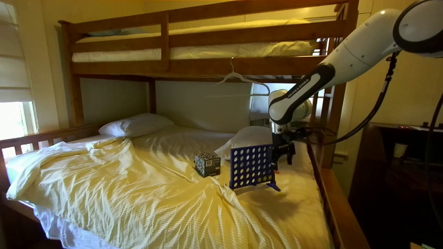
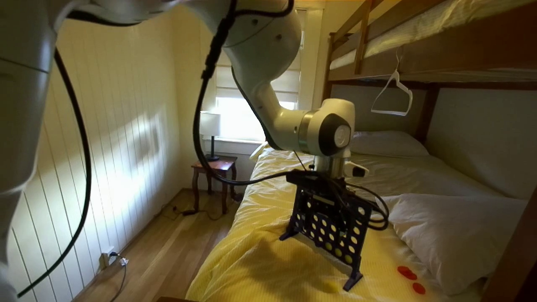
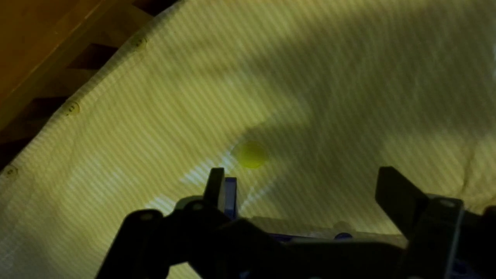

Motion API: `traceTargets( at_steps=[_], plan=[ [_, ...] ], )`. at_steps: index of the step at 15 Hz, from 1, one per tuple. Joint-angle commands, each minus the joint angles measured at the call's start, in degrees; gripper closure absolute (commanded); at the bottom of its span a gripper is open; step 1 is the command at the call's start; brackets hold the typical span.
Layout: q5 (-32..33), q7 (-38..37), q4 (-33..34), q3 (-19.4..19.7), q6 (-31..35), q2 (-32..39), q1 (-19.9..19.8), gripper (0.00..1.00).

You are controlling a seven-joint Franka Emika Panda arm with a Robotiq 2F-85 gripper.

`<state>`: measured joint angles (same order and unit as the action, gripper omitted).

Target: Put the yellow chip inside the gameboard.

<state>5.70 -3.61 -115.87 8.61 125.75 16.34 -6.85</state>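
Chip (image 3: 252,154) lies round and yellow on duller striped bedding (image 3: 174,97), the 2 fingers (image 3: 403,203) spread wide and empty.

In an exterior view, the brand lettering FRANKA EMIKA (image 1: 298,89) is legible in pale capitals on the dark trim (image 1: 324,73) of the robot arm (image 1: 360,48); it runs obliquely, rising toward the right side of that view. The small patterned box (image 1: 207,165) carries pale printed panels (image 1: 214,162) on its dark side; their characters are too small to read; in an exterior view, the round cap (image 2: 342,135) at the arm's wrist bears a faint emblem, likewise not legible.
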Motion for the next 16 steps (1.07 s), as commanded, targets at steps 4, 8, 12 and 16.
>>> traceTargets(
  at_steps=[4, 8, 12, 16],
  plan=[
    [1.8, 0.6, -0.7, -0.1, 7.3, 6.2, 0.1, 0.00],
    [2.1, 0.3, 0.3, 0.2, 8.4, 9.8, 0.4, 0.00],
    [1.8, 0.6, 1.4, 0.2, 7.9, 11.7, 0.2, 0.00],
    [0.9, 0.3, 0.6, 0.1, 7.5, 11.2, 0.2, 0.00]
  ],
)
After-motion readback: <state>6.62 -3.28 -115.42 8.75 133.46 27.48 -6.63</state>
